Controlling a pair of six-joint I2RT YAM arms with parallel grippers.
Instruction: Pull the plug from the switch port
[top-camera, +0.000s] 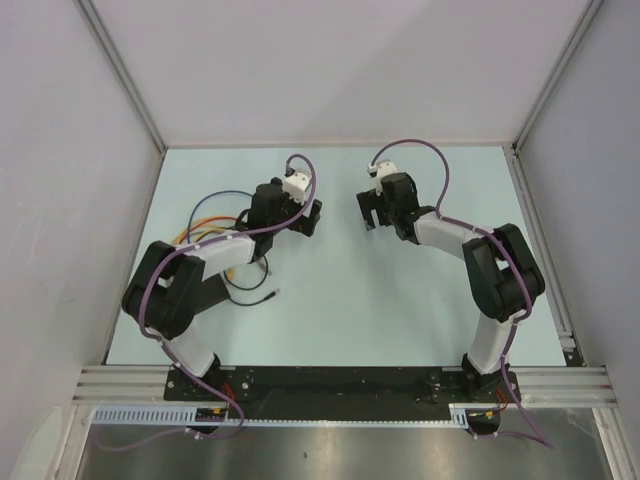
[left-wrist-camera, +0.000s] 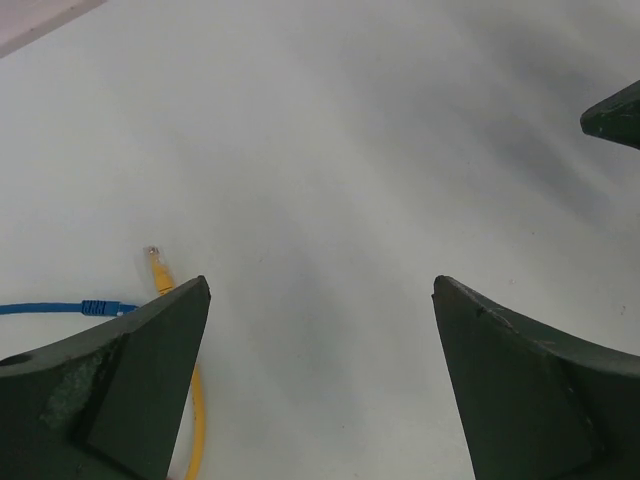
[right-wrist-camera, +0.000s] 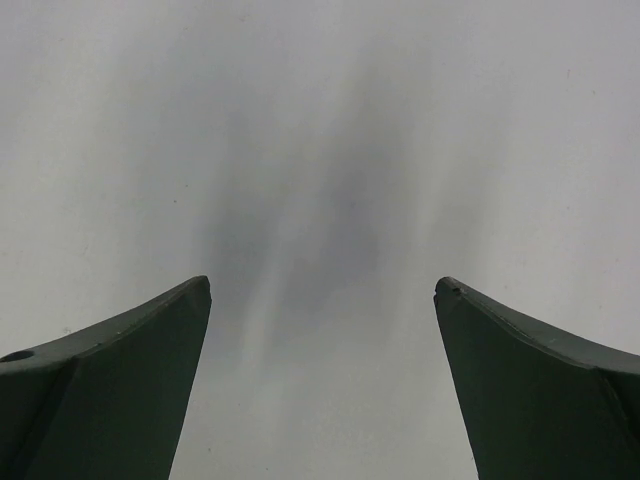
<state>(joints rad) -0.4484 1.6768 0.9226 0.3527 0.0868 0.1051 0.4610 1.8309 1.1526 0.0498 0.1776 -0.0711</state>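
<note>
Bases of the two arms are bolted at the 6 o'clock edge of the pale bench. From there the left arm bends out toward 9 o'clock and the right arm toward 3 o'clock, and both reach in toward the bench's middle. At least four cables lie at about 9 o'clock, partly under the left arm. One black cable loops nearest, its free end lying loose. One yellow cable ends in a clear plug that sits in no port, and one blue cable runs beside it. The left fingers are spread wide and grasp nothing. The right fingers are released just as wide above the bench. A dark tip cuts into the left wrist view at 2 o'clock, too cropped to name. The switch shows only partly from under the left arm.
</note>
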